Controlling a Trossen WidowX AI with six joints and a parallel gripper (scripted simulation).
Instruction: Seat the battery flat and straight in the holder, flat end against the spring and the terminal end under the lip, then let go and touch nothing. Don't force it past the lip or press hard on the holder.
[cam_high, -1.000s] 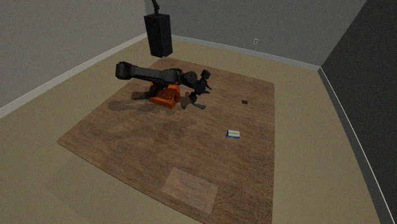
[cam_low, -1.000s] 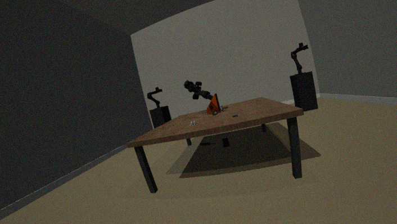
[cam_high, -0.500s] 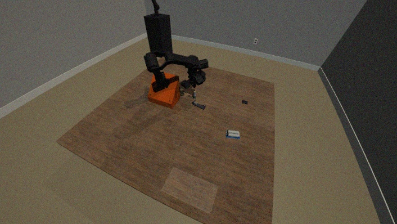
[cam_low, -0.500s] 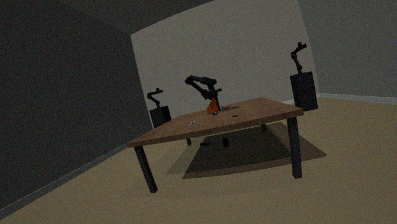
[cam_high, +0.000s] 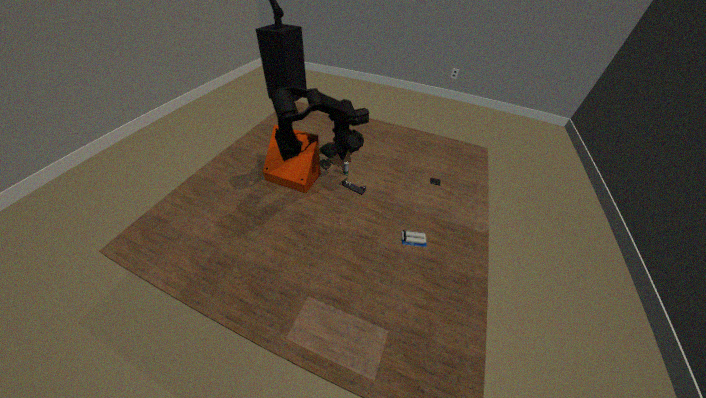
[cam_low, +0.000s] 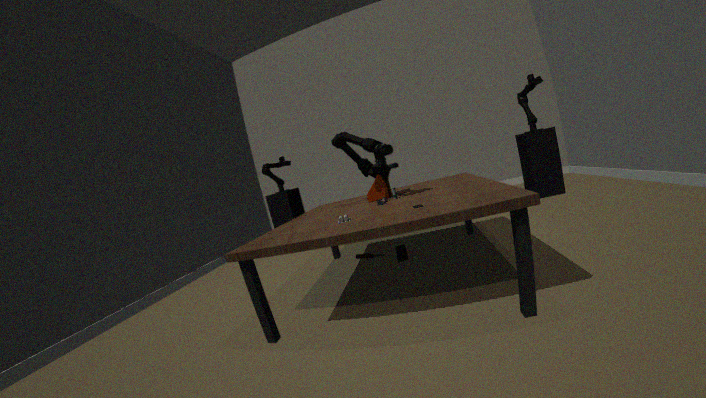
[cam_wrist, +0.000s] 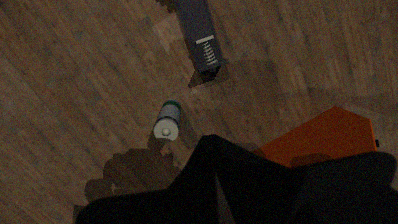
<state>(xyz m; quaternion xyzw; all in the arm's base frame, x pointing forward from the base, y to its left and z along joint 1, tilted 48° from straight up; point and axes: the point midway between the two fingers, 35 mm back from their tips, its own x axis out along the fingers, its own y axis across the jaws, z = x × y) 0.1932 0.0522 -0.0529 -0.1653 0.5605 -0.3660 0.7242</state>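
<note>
Wooden table under dim light, battery stood upright beside holder, gripper hovered above, fingers fully closed, gripping nothing.

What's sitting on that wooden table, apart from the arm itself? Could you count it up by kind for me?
Single battery: 1
Battery holder: 1
Blue-and-white pack: 1
Small black piece: 1
Orange block under the arm: 1
Total: 5

The holder runs off the wrist view's top edge.
</note>
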